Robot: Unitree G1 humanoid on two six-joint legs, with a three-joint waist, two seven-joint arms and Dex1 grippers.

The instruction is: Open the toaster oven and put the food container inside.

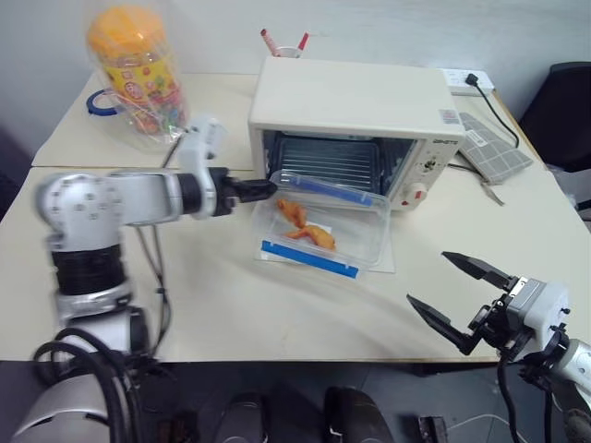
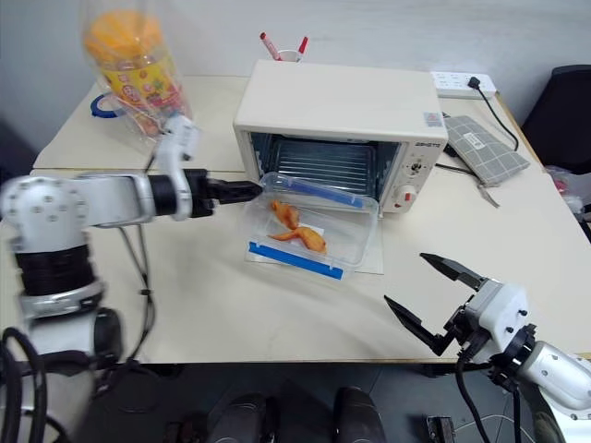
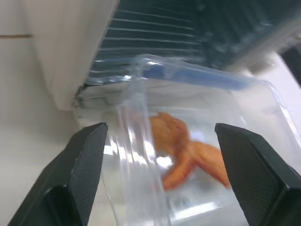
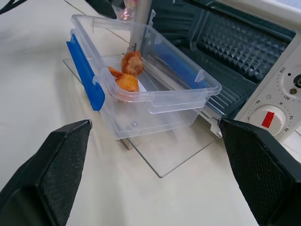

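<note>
The toaster oven [image 1: 355, 120] stands on the counter [image 1: 277, 305] with its glass door [image 4: 162, 157] folded flat down in front of it and the wire rack [image 1: 323, 159] showing inside. The food container [image 1: 321, 221] sits on that lowered door, its far side low in front of the oven's mouth. Its long axis runs across the oven's front, with one blue clip [image 1: 309, 259] along the near side and the other [image 1: 334, 191] along the side toward the rack. Orange food pieces [image 1: 305, 225] lie inside.

The left gripper [image 1: 259, 188] points level at the container's left end, just beside it. In the left wrist view its fingers [image 3: 87, 162] stand spread on either side of the container's corner, gripping nothing. The right gripper [image 1: 454, 290] hovers over the counter's near edge, with the container well apart, ahead and to its left. Its jaws are wide open and empty.
</note>
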